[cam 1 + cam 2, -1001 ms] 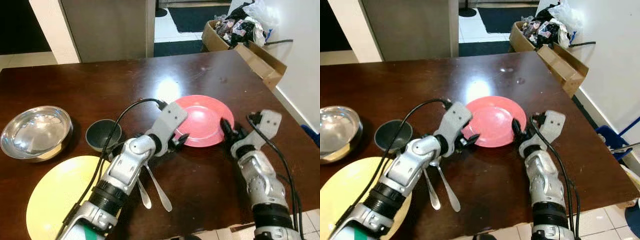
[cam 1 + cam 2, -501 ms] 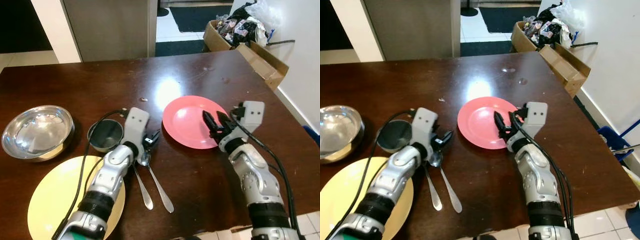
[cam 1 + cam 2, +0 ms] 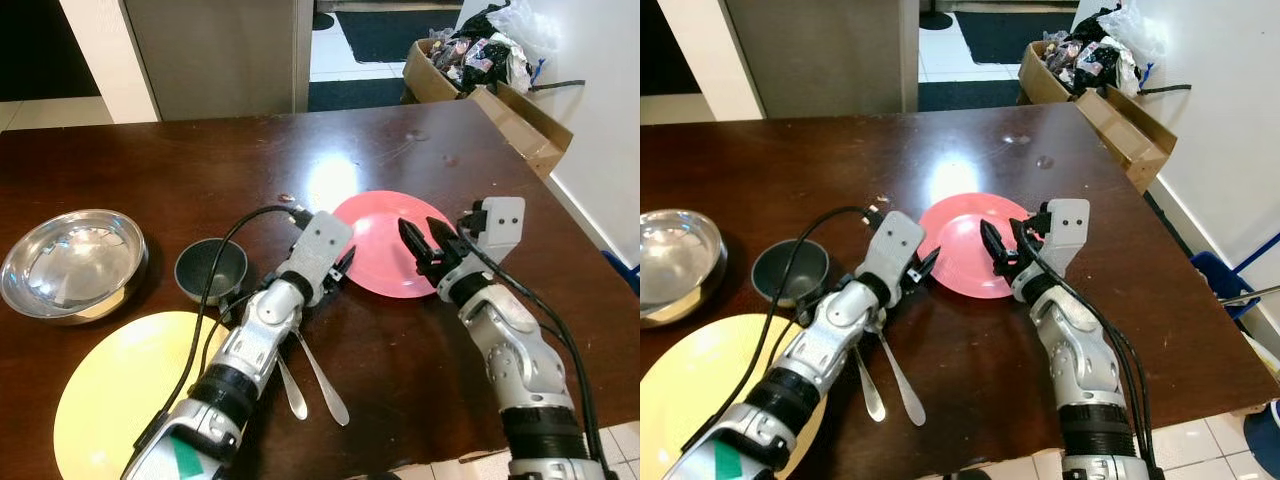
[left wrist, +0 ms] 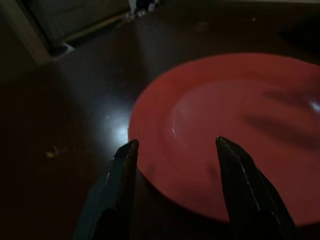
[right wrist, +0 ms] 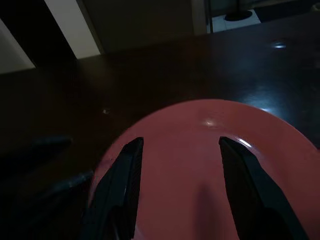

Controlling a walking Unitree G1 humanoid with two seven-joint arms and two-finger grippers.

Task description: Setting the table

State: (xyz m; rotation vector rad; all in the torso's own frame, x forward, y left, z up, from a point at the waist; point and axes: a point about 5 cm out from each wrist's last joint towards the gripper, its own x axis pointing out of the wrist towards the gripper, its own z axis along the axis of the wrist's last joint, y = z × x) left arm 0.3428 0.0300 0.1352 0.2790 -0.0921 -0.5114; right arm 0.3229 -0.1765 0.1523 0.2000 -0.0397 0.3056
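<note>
Left claw (image 4: 175, 145): open, empty, fingers straddling the red plate's (image 3: 385, 245) near rim.
Right claw (image 5: 177, 145): open, empty, over the plate.
Eye views: spoons (image 3: 310, 375), bowls on the counter (image 3: 200, 170).

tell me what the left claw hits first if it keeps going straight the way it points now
Most likely the near rim of the pink plate. The left claw is open and aimed at that edge, its fingertips straddling it, though the height above the table is hard to judge.

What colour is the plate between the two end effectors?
Pink-red, plain with no pattern: the plate shows best in the left eye view.
</note>
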